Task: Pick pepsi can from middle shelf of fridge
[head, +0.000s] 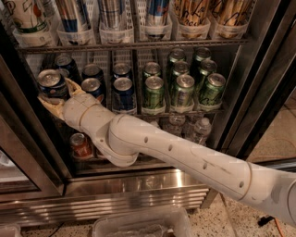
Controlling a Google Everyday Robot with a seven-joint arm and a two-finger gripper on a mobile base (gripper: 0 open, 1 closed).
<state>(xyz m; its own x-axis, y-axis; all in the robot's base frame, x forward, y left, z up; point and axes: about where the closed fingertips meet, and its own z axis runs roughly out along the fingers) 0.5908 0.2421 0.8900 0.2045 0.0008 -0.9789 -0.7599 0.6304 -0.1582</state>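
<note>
The pepsi can [50, 79] is dark blue with a silver top and is held just above the front left of the middle shelf [185, 112] of the fridge [138, 194]. My gripper [55, 91] reaches in from the right on a white arm. Its tan fingers [47, 104] sit on either side of this can, closed on it. More blue cans [123, 92] stand right of it, then rows of green cans [153, 91].
Tall cans [111, 14] fill the rack above. A red can [81, 146] and clear bottles [199, 132] stand on the rack below, partly behind my arm. Dark door frames stand at the left [23, 139] and right [259, 92]. A clear plastic bin [138, 224] sits on the floor.
</note>
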